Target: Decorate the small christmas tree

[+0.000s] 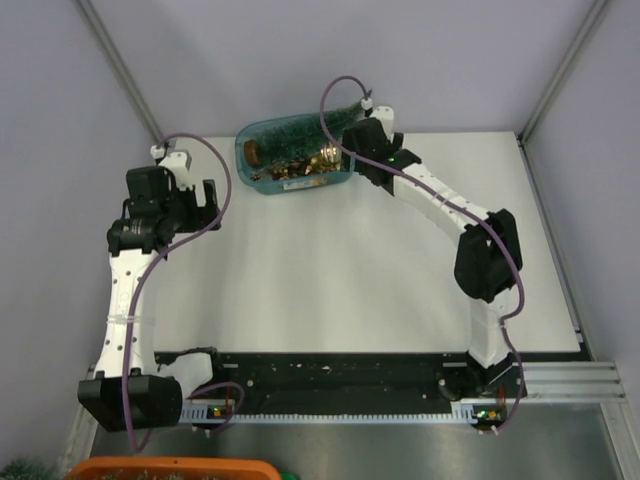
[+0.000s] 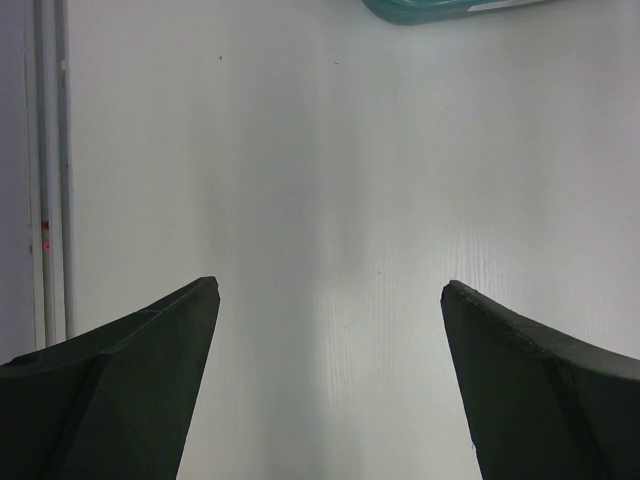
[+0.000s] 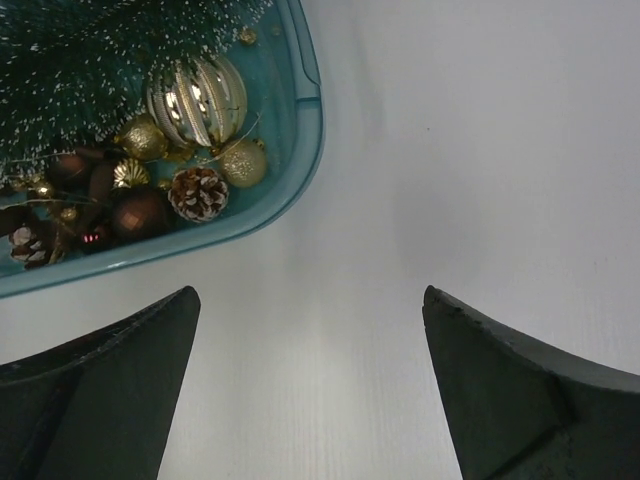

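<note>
The small christmas tree (image 1: pixel 300 138) lies on its side in a translucent blue oval tray (image 1: pixel 262 185) at the back of the table; its dark, frosted bristles (image 3: pixel 70 70) fill the top left of the right wrist view. Beside it in the tray lie a striped gold ball (image 3: pixel 197 98), a glittery gold ball (image 3: pixel 243 163), a pinecone (image 3: pixel 198 193) and brown balls (image 3: pixel 140 212). My right gripper (image 3: pixel 310 300) hangs open over bare table just off the tray's right end (image 1: pixel 362 158). My left gripper (image 2: pixel 330 290) is open and holds nothing, left of the tray (image 1: pixel 208 203).
The tray's rim (image 2: pixel 440 10) shows at the top edge of the left wrist view. A metal rail (image 2: pixel 50 200) runs along the table's left side. An orange bin (image 1: pixel 170 468) sits below the near edge, with green bristles (image 1: pixel 25 468) beside it.
</note>
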